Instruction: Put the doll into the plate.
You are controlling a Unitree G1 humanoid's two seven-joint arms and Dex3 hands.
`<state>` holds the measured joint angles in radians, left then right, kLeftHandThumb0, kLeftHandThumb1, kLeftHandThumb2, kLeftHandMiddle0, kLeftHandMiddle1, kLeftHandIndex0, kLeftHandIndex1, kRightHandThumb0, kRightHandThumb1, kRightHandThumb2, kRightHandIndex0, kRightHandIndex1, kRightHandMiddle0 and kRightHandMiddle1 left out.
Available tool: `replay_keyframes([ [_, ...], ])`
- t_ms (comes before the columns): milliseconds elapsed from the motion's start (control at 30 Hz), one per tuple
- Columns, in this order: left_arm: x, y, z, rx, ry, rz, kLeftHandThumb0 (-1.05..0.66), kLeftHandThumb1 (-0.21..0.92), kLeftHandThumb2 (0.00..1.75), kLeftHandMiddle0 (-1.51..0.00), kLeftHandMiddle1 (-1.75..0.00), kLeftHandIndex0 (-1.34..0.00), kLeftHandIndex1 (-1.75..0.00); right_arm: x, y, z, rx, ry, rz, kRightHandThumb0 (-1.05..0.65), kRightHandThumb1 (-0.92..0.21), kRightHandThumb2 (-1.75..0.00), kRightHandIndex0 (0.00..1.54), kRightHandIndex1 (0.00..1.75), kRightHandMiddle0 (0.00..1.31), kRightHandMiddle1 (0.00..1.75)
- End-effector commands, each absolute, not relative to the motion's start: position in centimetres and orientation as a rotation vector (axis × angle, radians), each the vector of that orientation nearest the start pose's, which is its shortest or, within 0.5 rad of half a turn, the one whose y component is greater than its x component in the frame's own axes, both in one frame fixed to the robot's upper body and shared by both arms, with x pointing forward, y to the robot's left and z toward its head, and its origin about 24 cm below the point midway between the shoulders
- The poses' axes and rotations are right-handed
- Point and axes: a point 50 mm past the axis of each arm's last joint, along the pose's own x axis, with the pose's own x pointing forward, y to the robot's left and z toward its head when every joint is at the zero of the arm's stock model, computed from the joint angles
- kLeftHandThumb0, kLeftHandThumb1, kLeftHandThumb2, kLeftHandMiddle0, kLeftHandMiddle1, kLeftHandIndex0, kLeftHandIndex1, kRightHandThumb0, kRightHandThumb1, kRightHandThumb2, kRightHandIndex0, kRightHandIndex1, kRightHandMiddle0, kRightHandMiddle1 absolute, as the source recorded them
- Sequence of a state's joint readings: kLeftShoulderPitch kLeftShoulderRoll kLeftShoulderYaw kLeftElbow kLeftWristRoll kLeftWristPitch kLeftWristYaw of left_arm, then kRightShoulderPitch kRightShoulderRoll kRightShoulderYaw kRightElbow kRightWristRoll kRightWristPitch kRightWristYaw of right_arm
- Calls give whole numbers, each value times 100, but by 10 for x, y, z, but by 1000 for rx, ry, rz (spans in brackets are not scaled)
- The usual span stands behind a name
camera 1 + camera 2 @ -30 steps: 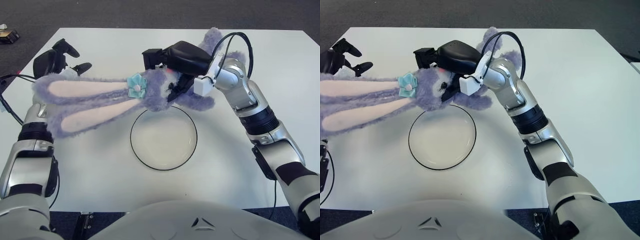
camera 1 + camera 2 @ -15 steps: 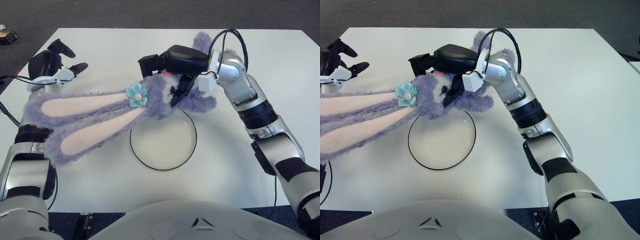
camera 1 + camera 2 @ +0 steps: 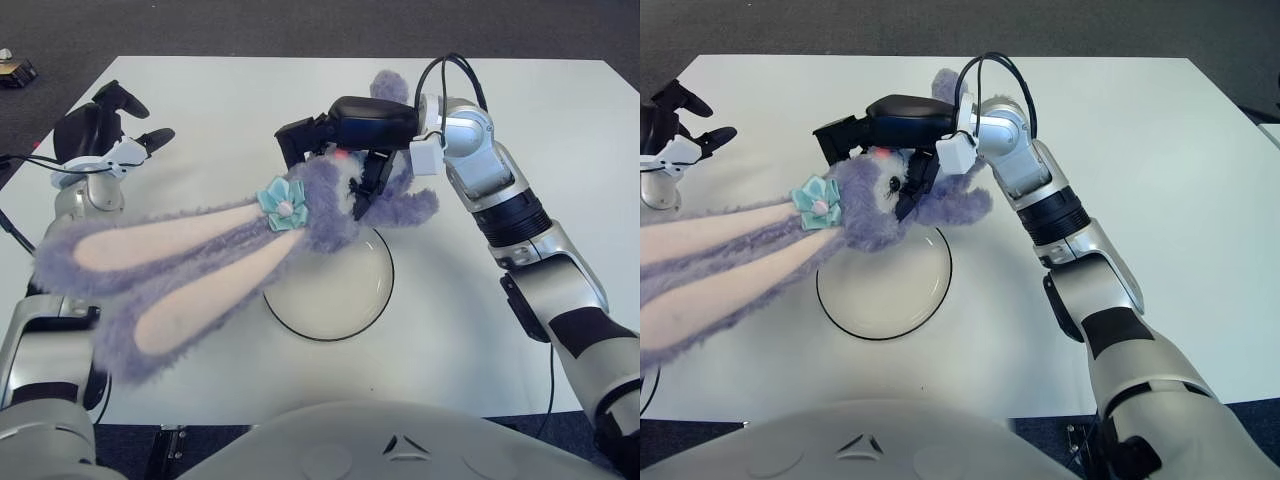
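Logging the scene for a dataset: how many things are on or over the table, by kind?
Plush doll, held by the right hand: 1
Plate: 1
Total: 2

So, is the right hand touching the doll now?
Touching: in the left eye view the right hand has its fingers closed round the doll at its head.

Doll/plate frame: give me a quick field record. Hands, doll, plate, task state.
right hand: shut on the doll's head, above the plate's far rim
left hand: near the table's far-left corner, fingers spread, holding nothing
doll: purple plush rabbit, teal bow, long ears trailing toward the robot's left
plate: clear, dark-rimmed, nothing lying in it
table: white
task state: doll not yet in plate
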<state>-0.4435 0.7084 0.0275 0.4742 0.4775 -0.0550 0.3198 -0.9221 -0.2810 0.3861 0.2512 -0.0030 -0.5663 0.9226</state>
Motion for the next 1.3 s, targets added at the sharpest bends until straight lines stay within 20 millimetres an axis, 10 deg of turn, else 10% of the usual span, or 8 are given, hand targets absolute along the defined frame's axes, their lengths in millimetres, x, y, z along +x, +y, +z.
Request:
replay_keyframes([
  [0, 315, 317, 149, 1137, -167, 482, -37, 92, 22, -70, -151, -53, -140, 290, -25, 246, -900, -975, 1366, -9, -75, -45, 96, 175, 81, 175],
  [367, 315, 314, 149, 1131, -160, 488, -37, 92, 21, -70, -151, -53, -140, 289, -26, 249, -964, -938, 1383, -17, -89, -19, 88, 175, 70, 175],
  [567, 316, 312, 149, 1129, -157, 489, -37, 92, 21, -69, -151, -53, -140, 288, -28, 251, -1001, -929, 1395, -6, -90, -21, 63, 146, 52, 127],
  [767, 318, 309, 150, 1128, -155, 487, -37, 92, 21, -70, -151, -53, -140, 288, -31, 251, -1008, -927, 1404, -1, -92, -25, 57, 132, 34, 143],
  [1267, 319, 305, 149, 1125, -153, 481, -37, 92, 21, -70, -151, -53, -139, 283, -34, 249, -1031, -960, 1419, -1, -92, -23, 59, 127, 37, 142],
])
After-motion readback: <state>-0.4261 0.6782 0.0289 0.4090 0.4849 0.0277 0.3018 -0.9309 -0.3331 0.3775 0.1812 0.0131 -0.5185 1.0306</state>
